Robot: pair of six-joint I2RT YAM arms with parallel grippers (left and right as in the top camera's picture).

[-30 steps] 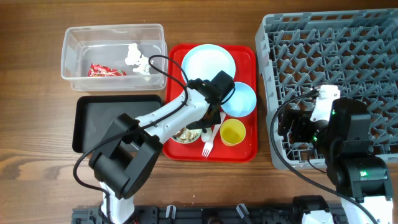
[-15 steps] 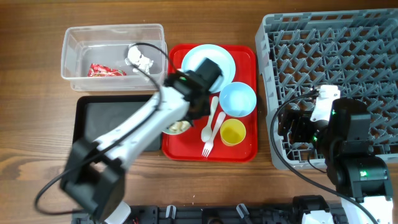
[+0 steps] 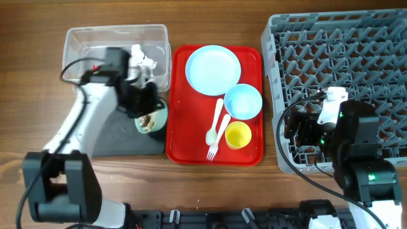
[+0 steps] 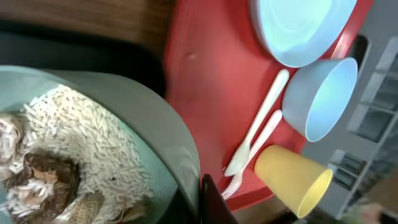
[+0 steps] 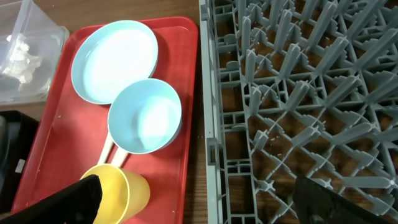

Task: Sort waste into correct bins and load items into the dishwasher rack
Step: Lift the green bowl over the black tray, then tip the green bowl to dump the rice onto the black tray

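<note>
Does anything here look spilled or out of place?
Only the pale green bowl: it's off the red tray, gripped at its rim by the left tool over the black tray, seemingly tipped, with food scraps inside. No spill visible.

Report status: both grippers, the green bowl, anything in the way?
Left gripper shut on pale green bowl, food scraps inside, over right edge of black tray. Right gripper open at dishwasher rack. No obstruction seen.
</note>
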